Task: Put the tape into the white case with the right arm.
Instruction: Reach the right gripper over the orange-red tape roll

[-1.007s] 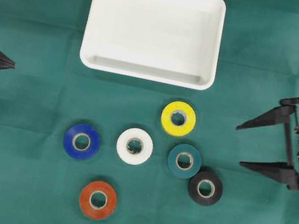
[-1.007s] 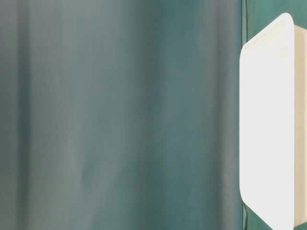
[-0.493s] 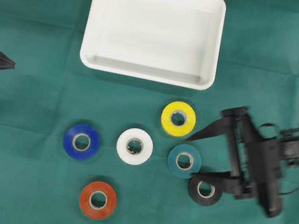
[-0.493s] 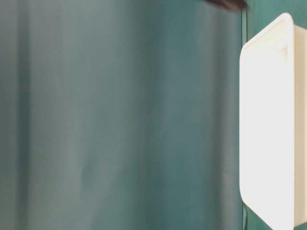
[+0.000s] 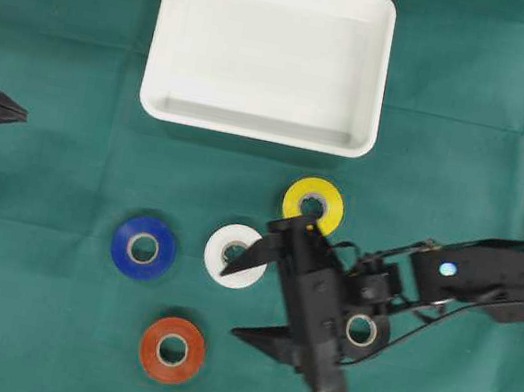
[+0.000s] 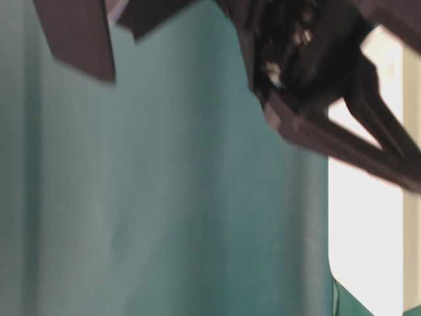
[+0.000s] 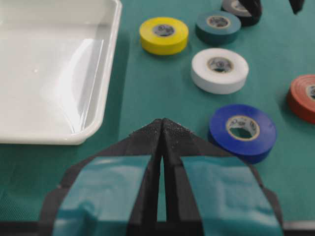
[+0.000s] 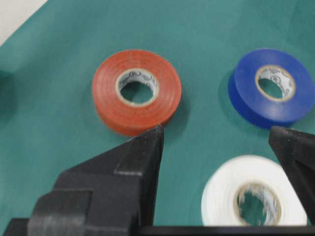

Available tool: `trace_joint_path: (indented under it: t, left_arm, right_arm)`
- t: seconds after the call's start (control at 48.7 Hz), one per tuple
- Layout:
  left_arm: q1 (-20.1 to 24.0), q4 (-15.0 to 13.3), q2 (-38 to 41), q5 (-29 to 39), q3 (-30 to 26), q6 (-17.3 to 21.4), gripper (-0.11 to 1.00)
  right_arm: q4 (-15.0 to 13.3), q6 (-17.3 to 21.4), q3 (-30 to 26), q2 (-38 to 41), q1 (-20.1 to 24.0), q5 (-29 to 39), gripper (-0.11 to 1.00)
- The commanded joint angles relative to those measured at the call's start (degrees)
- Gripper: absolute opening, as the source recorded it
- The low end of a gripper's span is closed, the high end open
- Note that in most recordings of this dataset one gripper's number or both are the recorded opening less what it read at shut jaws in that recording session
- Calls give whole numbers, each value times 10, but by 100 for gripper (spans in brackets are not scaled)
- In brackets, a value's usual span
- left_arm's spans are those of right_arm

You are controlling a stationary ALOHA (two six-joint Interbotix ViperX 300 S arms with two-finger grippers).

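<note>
The white case [image 5: 268, 53] is seen at the far side of the green cloth [image 5: 17, 315], lying flat and holding nothing. Six tape rolls are laid out on the cloth nearer than it: a yellow roll [image 5: 313, 204] just near of the case's right corner, a white roll [image 5: 234, 254], a blue roll [image 5: 143, 247] to the left, an orange-red roll [image 5: 172, 350] nearest of all, a teal roll [image 7: 218, 27] and a black roll [image 5: 361, 329], the last two largely covered from above by the right arm [image 5: 476, 277].

The right gripper [image 5: 253, 291] is stretched in from the right edge over the middle of the rolls. Its two pointed fingers are spread wide apart, one tip over the right edge of the white roll, the other between the orange-red roll and the black one. Nothing is held between them.

The left gripper [image 7: 162, 129] is kept at the left edge, well apart from every roll, its banded fingers pressed together on nothing.
</note>
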Motion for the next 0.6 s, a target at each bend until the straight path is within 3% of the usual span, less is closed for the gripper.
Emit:
trace_joint_path:
  t: [0.0, 0.247, 0.575]
  left_arm:
    - [2, 1, 4, -5, -5, -1, 0]
    - [2, 0, 3, -5, -2, -2, 0]
    - [2, 0, -8, -6, 4, -11, 0]
  right_arm:
    - [-1, 1, -46, 11, 7, 7, 66]
    - [0, 2, -125, 67, 16, 38, 66]
    - [-1, 4, -185, 111, 18, 76, 66]
